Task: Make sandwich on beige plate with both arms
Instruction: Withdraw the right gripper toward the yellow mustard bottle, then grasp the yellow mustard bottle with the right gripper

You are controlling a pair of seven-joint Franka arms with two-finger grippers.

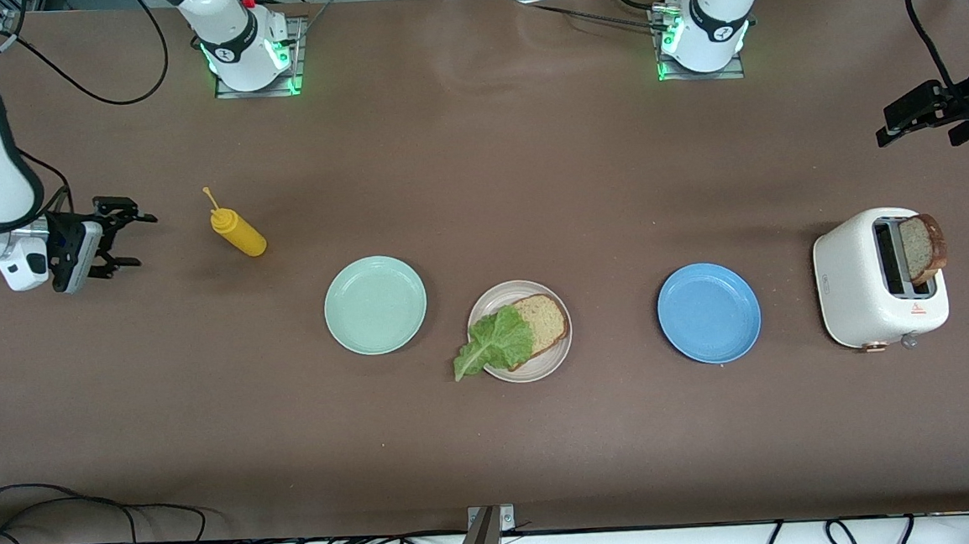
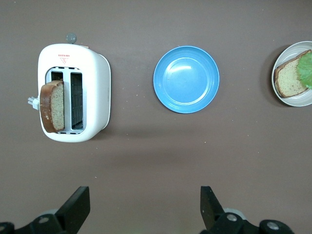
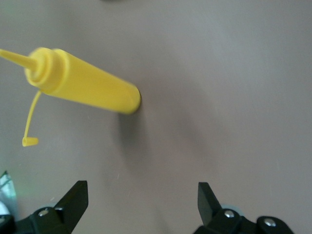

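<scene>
The beige plate sits mid-table and carries one slice of speckled brown bread. A ruffled green lettuce leaf lies over part of that slice and hangs off the plate's rim. A second bread slice stands in a slot of the white toaster. My left gripper hovers open and empty at the left arm's end of the table, near the toaster. My right gripper hangs open and empty beside the yellow squeeze bottle.
A yellow squeeze bottle stands toward the right arm's end. A mint-green plate and a blue plate flank the beige one. Cables run along the table edge nearest the front camera.
</scene>
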